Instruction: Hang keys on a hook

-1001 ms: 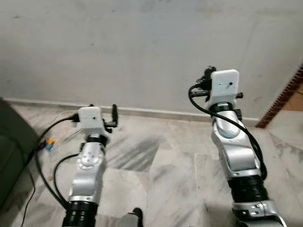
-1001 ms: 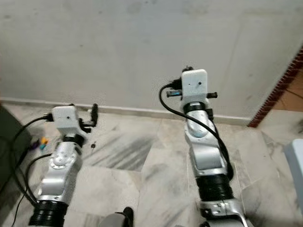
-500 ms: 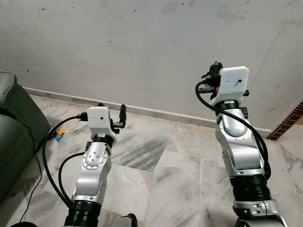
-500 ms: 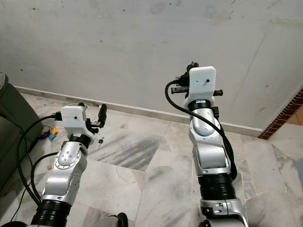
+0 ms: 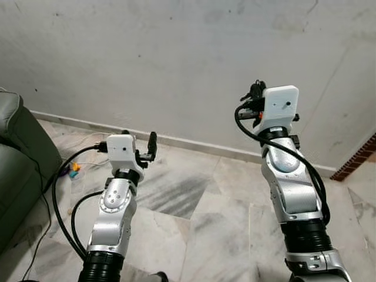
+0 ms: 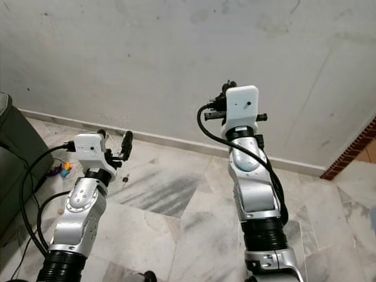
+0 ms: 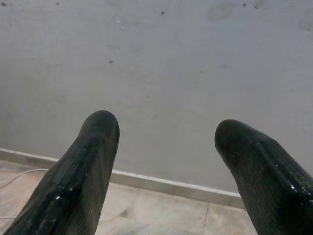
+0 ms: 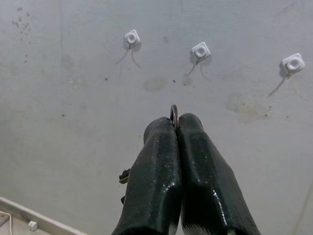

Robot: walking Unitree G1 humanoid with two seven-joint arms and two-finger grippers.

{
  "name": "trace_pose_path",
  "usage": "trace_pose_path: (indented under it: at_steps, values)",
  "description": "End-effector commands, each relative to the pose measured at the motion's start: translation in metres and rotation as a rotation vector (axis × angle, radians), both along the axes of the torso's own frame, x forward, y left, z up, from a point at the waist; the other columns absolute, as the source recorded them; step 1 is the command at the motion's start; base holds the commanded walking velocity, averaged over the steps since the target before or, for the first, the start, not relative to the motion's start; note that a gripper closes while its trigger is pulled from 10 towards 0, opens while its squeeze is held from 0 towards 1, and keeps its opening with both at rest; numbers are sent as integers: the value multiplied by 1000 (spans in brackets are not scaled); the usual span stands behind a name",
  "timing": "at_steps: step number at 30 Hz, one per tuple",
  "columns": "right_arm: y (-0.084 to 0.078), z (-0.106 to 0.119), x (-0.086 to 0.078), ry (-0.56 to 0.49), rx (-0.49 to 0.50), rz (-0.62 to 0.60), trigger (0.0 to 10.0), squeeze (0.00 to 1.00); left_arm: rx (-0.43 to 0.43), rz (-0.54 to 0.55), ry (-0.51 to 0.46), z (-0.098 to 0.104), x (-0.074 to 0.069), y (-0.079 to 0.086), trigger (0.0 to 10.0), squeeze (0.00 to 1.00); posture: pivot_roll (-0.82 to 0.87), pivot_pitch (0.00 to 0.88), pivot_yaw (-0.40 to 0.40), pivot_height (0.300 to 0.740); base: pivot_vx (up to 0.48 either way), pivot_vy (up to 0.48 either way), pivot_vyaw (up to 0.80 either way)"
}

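Right gripper (image 8: 176, 125) has its two black fingers pressed tight together, pinching the key ring (image 8: 173, 114). A bit of the ring pokes out at the fingertips, and part of the keys hangs beside the fingers lower down. This gripper is held up high, facing the grey wall (image 8: 73, 147). Three small white hooks (image 8: 200, 50) sit in a row on the wall, up at about 12 o'clock from the ring and well apart from it.

Left gripper (image 7: 166, 132) is held lower, at 9 o'clock from the right arm. Its fingers (image 7: 93, 147) are spread wide with nothing between them. It points at the wall above the marble floor (image 5: 194, 217). A dark green sofa (image 5: 17, 170) sits far over at 9 o'clock.
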State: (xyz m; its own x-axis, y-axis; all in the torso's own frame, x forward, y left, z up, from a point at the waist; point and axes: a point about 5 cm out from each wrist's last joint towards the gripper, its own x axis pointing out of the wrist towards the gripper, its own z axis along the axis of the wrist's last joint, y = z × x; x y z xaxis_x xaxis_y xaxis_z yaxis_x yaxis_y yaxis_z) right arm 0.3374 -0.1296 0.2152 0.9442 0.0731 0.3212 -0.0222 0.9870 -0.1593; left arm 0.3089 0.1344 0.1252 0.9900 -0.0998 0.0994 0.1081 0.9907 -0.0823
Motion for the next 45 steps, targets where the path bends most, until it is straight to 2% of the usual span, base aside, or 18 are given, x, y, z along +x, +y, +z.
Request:
trace_pose_path:
  at_steps: [1, 29, 39, 45]
  values:
    - [3, 7, -1, -28, 1, 13, 10000, 0, -2, -2, -9, 2, -1, 2, 10000, 0, -15, 117, 39, 740, 390, 0, 0]
    - [2, 5, -1, -28, -22, 23, 10000, 0, -18, -14, 1, 1, -1, -1, 10000, 0, -18, 124, 41, 740, 384, 0, 0]
    - [1, 4, -2, -25, -22, 21, 10000, 0, -11, -19, 4, 0, -2, -2, 10000, 0, -19, 127, 39, 740, 283, 388, 0]
    - [0, 4, -2, -27, -22, 17, 10000, 0, -6, -24, 2, -1, -3, -3, 10000, 0, -21, 128, 40, 740, 471, 0, 0]
